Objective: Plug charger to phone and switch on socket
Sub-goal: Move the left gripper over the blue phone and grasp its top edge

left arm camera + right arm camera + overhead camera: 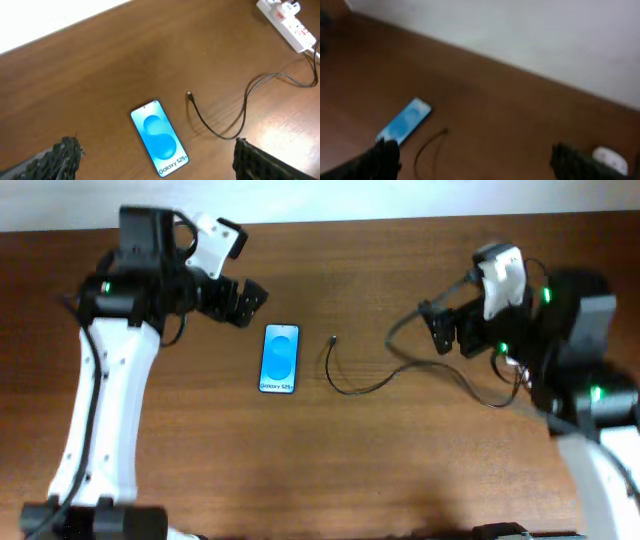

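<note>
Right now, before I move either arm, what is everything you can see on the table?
phone: one, blue screen with black edge; flat at the table's centre, screen up.
charger: one, thin black cable; right of the phone, plug tip free and apart from it.
socket: one, white with red marks; top right of the left wrist view, with the cable running towards it.
table: one, brown wood; under everything.
left tool: one, black, open and empty; up and left of the phone.
right tool: one, black, open and empty; right of the charger.
</note>
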Robot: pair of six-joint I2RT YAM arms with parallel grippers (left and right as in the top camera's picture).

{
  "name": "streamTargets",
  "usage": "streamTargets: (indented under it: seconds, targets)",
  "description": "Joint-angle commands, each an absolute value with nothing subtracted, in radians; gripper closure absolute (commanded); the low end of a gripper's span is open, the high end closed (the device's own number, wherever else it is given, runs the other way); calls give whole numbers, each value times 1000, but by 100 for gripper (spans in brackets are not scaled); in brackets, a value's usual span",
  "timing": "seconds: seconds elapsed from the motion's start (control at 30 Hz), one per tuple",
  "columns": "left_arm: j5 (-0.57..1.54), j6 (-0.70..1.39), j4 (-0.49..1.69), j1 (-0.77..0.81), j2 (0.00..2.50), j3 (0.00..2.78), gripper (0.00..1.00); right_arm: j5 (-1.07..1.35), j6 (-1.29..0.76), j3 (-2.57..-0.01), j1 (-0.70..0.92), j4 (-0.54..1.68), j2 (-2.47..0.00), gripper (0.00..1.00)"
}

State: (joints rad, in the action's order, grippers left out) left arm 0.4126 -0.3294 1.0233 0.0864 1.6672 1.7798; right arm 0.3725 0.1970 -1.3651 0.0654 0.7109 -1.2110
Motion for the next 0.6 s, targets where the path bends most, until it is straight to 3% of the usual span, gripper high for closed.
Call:
streamTargets:
  seconds: [0.0, 0.23, 0.37, 0.57]
  targets:
    - [447, -327, 1104, 91, 1776, 1885, 1, 411, 213, -1612, 64, 932, -1373, 2]
    - [507, -249, 1135, 94, 1820, 1885, 1, 415, 201, -1673, 65, 1071, -1507, 1]
    - [47, 145, 1111, 188, 1921, 1885, 0, 415, 202, -1673, 65, 1074, -1514, 2]
    - [73, 355, 1124, 245, 2138, 1885, 3, 411, 202, -1672, 65, 1090, -1514, 2]
